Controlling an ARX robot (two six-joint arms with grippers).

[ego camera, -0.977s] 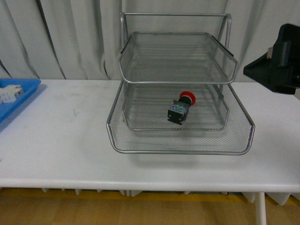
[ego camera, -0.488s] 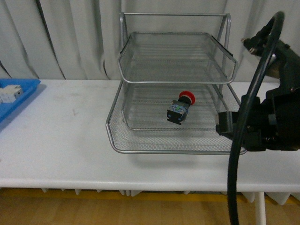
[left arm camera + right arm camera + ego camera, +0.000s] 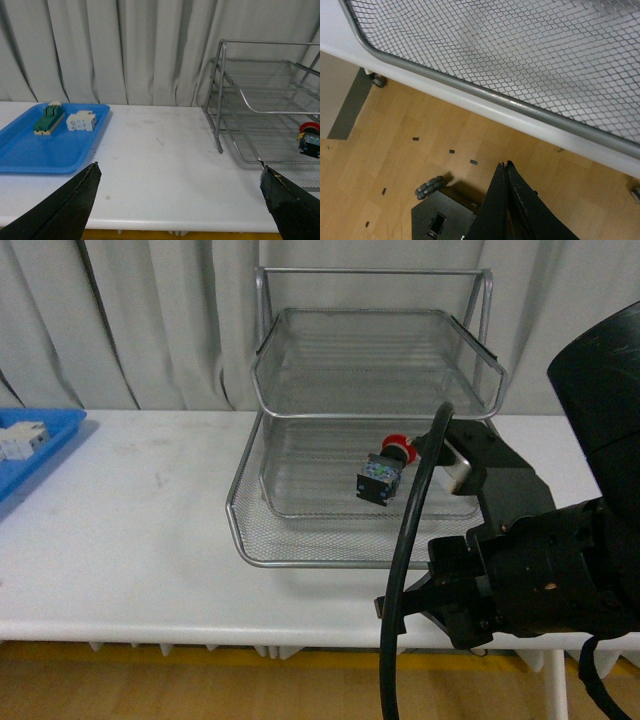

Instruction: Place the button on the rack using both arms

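**Right arm swings in close, button already sitting in the rack**

While the button hasn't budged over the last second, the right arm sure has. It was just a dark shape at the far right edge, then it dropped down in front of the rack's right side, and now its bulk and cable fill the near right of the front view, hanging past the table's front edge. The right gripper (image 3: 506,200) has its fingers pressed together with nothing between them, pointing down at the wooden floor, with the rack's front rim just above it in the wrist view.

Left gripper (image 3: 180,200) is spread wide and empty, looking across the white table (image 3: 130,530).

Further back, the button (image 3: 385,470) lies tipped on its side on the lower mesh tray of the rack (image 3: 380,390), red cap toward the back right, nothing touching it.

Way off to the left is the blue tray (image 3: 50,145) holding the green-and-cream block (image 3: 48,118) and the white block (image 3: 81,121).

My read: placement looks done, but the right arm is still moving in, so it's not wrap-up yet.
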